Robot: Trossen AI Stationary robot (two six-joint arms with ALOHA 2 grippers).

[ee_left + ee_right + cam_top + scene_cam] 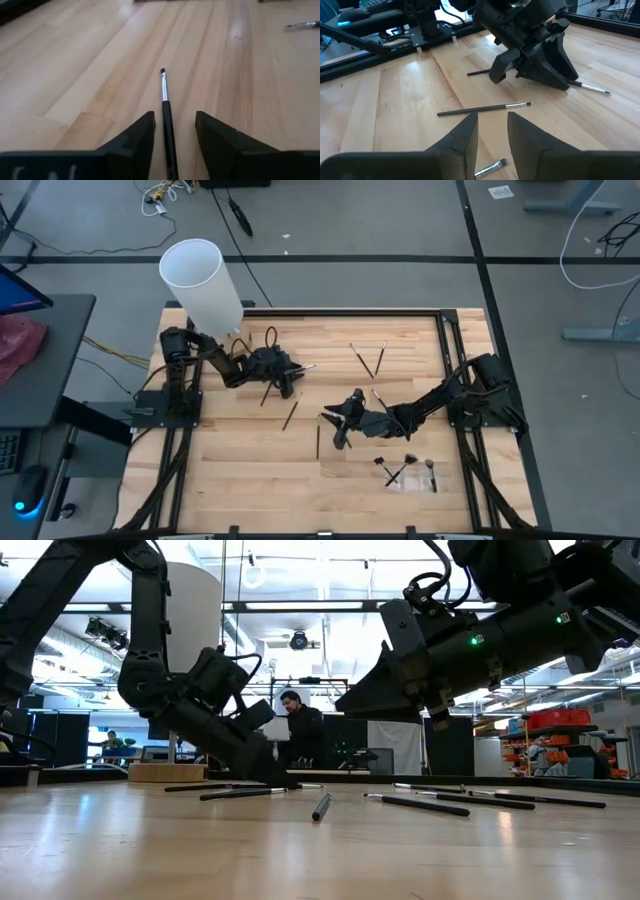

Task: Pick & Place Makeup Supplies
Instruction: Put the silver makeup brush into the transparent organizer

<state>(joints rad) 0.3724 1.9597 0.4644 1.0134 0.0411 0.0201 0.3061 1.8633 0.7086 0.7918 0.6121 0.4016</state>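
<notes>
Thin dark-handled makeup brushes lie flat on the wooden table. My left gripper is low at the table's far left, open, its fingers on either side of one brush without touching it. That brush's tip sticks out on the right side of my left gripper in the right wrist view. My right gripper hangs above the table's middle, open, with nothing between its fingertips. A short brush shows through its gap, lying below. Another brush lies between the two grippers.
A tall white cylinder stands at the far left corner. Two brushes lie in a V toward the far edge, one near the middle and several at the near right. A person sits beyond the table.
</notes>
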